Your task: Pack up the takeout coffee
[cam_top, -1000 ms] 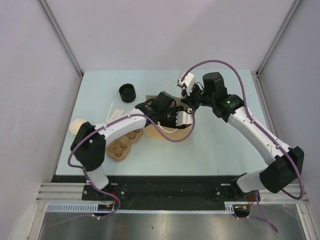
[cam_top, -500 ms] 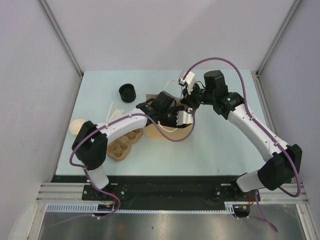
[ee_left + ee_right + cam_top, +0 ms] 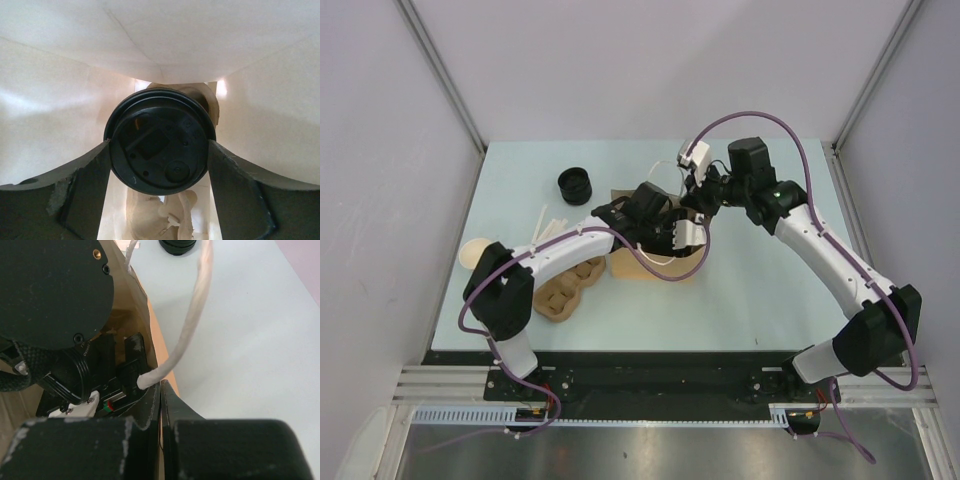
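Note:
My left gripper [image 3: 159, 150] is inside the brown paper bag [image 3: 623, 266] and is open around the takeout coffee [image 3: 159, 142]. Its round black lid faces the left wrist camera, with a finger on each side. The bag's pale inner walls [image 3: 65, 105] surround the cup. From above, the left gripper [image 3: 670, 230] reaches into the bag's mouth and the cup is hidden. My right gripper [image 3: 161, 386] is shut on the bag's upper edge [image 3: 146, 315], beside its white cord handle [image 3: 192, 320]. In the top view the right gripper [image 3: 696, 196] is at the bag's far side.
A stack of black lids [image 3: 575, 185] stands at the back left. Wooden stirrers [image 3: 548, 222], a lidless tan cup [image 3: 475, 252] and a cardboard cup carrier [image 3: 562, 292] lie to the left. A pale crumpled thing [image 3: 165, 220] lies deep in the bag.
My right gripper has stayed in place, keeping hold of the bag's edge. The left arm has barely moved.

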